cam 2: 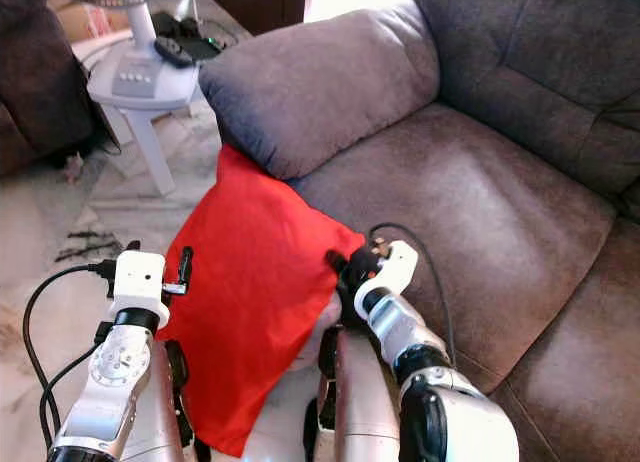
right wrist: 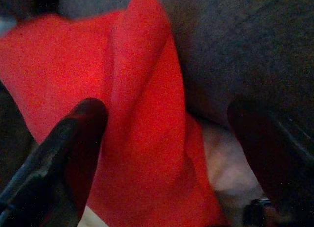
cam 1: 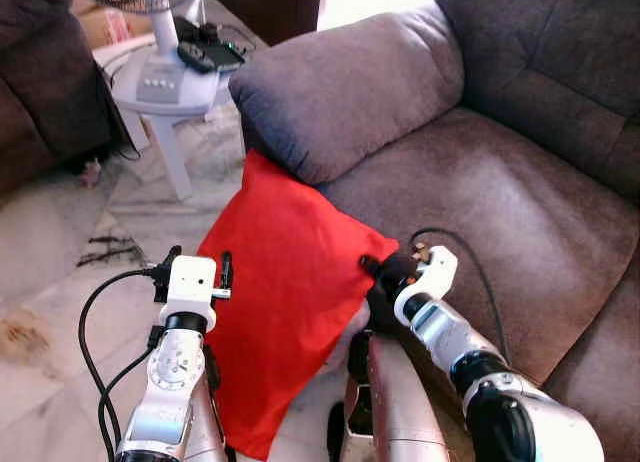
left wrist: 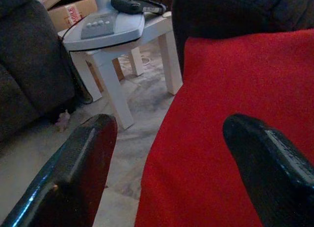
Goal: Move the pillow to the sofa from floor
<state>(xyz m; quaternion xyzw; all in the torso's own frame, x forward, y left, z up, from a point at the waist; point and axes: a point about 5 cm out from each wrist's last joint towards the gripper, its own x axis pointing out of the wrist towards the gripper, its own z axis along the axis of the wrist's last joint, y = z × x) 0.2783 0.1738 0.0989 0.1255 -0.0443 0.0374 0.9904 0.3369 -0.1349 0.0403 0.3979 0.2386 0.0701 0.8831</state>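
A red pillow (cam 1: pixel 285 272) stands tilted on the floor, leaning against the front of the grey sofa (cam 1: pixel 500 212) just below its armrest (cam 1: pixel 350 92). My left gripper (cam 1: pixel 200 267) is open at the pillow's left edge; in the left wrist view the pillow (left wrist: pixel 235 114) lies ahead, its edge running between the two fingers (left wrist: pixel 73 178). My right gripper (cam 1: pixel 385 277) is at the pillow's right corner by the seat front. It is open, with a fold of the pillow (right wrist: pixel 137 114) between its spread fingers (right wrist: pixel 64 158).
A white side table (cam 1: pixel 180 142) carrying a fan base (cam 1: pixel 160 82) and a black remote (cam 1: pixel 210 54) stands left of the armrest. A second dark sofa (cam 1: pixel 40 72) is at far left, with a cardboard box (left wrist: pixel 64 8) behind. Pale marble floor (cam 1: pixel 50 262) lies left of the pillow.
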